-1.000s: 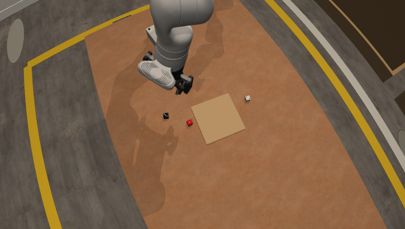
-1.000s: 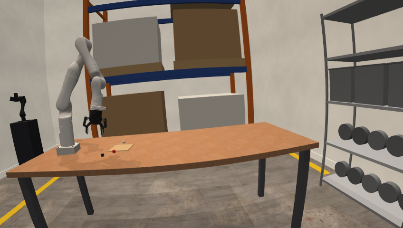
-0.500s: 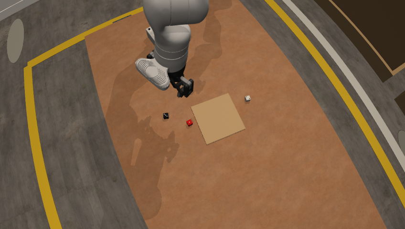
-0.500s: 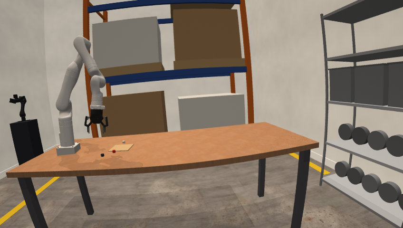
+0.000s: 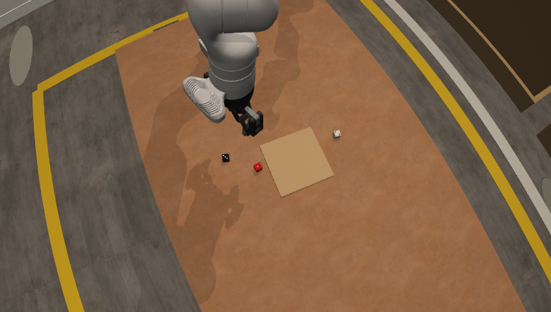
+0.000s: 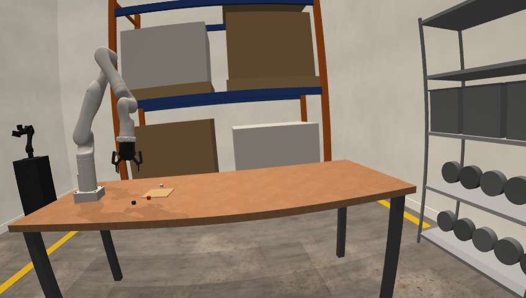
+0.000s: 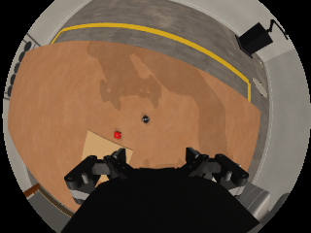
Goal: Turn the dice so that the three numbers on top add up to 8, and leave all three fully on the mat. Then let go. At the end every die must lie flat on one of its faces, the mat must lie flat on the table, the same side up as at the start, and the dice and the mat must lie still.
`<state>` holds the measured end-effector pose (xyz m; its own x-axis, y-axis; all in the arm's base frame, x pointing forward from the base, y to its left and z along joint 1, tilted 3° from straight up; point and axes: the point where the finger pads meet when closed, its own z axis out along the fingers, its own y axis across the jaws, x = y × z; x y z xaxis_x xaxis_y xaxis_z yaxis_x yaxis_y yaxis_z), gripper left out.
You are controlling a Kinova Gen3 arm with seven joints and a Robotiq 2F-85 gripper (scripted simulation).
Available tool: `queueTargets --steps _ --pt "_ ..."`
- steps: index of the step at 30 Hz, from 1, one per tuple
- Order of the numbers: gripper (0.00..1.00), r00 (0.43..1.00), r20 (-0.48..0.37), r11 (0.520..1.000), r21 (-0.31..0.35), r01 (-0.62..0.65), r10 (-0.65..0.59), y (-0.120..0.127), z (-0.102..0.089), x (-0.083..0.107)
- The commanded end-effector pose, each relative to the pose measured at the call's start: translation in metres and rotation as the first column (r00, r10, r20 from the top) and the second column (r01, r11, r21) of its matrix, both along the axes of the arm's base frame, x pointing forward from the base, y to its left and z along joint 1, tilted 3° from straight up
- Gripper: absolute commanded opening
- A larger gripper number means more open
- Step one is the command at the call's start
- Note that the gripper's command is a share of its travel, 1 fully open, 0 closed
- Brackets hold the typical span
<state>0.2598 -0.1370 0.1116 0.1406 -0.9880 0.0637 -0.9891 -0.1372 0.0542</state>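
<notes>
A tan square mat (image 5: 295, 161) lies flat on the wooden table. A red die (image 5: 257, 166) sits on the table just off the mat's left edge. A black die (image 5: 225, 157) sits further left on the table. A white die (image 5: 336, 134) sits on the table off the mat's far right corner. None of the dice is on the mat. My gripper (image 6: 126, 162) is open and empty, pointing down, well above the table near the mat's far left corner. The wrist view shows the red die (image 7: 117, 135), the black die (image 7: 147, 118) and part of the mat (image 7: 104, 148) beyond my open fingers.
The arm's base (image 6: 88, 194) stands at the table's left end. A black stand with a small black robot arm is beside the table. Shelves with boxes stand behind the table, and a grey rack (image 6: 476, 147) stands at the right.
</notes>
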Motion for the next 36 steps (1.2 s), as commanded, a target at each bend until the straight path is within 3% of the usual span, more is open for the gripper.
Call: queueTargets --steps 1,36 --pt "1.00 1.000 0.004 1.000 0.000 0.003 -0.003 -0.001 0.001 0.001" --pt "1.00 0.972 0.076 0.974 0.058 0.218 -0.222 0.003 0.011 0.018"
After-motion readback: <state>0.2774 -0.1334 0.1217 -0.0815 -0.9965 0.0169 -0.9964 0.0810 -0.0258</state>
